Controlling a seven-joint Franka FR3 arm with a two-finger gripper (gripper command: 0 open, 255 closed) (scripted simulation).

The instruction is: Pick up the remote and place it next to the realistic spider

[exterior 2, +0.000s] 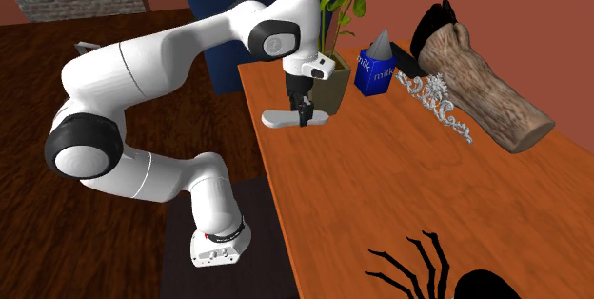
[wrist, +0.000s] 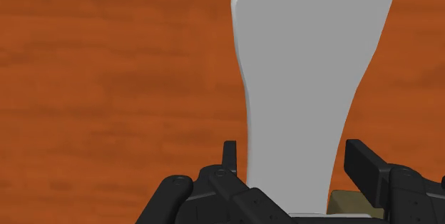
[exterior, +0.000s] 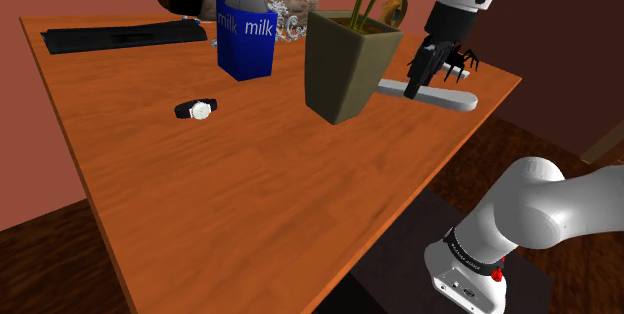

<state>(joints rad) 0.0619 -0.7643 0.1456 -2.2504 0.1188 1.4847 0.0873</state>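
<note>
Orange wood table [exterior: 200, 202], red walls, dark floor. White arm [exterior 2: 171, 49] reaches over the table edge and comes down just beside the olive planter [exterior: 345, 62]. Blue milk carton [exterior: 246, 40] sits near the planter on the side away from the arm.

Remote [wrist: 307, 80] is plain pale grey. It lies flat on the table just beside the planter, on the arm's side, near the table edge. Black spider [exterior 2: 428, 269] is well apart from the planter, further down the table past the remote.

Hand [wrist: 293, 155] is down over the remote's narrower end, fingers [wrist: 360, 162] spread, one on each side of its width. One finger sits close against the edge and the other shows a gap, so nothing is gripped.

Key relation: the remote's long axis runs straight away from the hand, crosswise to the finger line, so closing should pinch across the narrow width. Judged to be the grasp step, with the carry not begun. That carry would head away from the planter toward the spider.
</note>
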